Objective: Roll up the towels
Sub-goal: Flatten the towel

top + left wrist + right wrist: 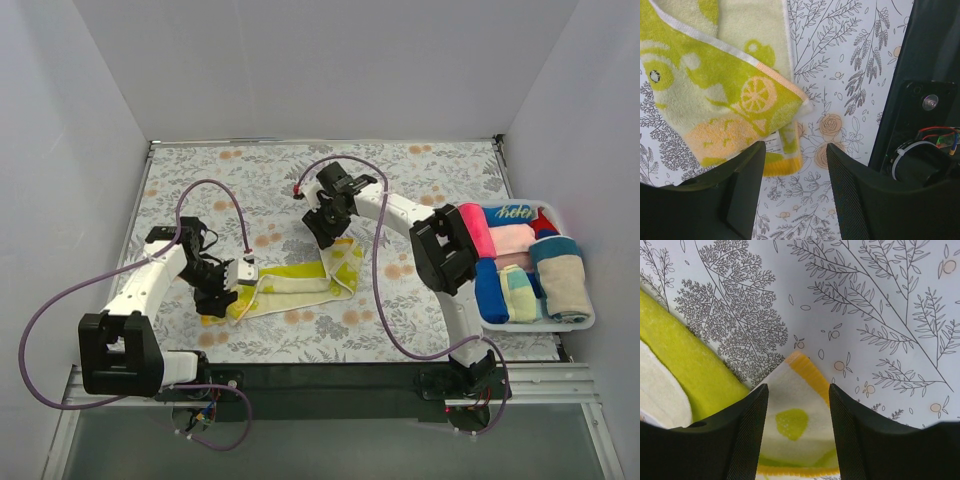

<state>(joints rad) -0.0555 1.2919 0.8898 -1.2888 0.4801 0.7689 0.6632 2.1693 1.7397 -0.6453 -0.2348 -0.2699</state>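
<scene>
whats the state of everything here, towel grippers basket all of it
yellow towel, unrolled, folded into a long strip on the table cover
left gripper, open, over the towel's left end
right gripper, open, over the towel's right corner
rolled towels, rolled, packed in the basket
basket, filled with rolls, at the table's right edge

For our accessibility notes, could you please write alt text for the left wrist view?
A yellow-green lemon-print towel lies folded over on the floral table covering, its corner just ahead of the two black fingers of the left hand, which stands open. Part of a black frame with wires fills the right edge.
</scene>
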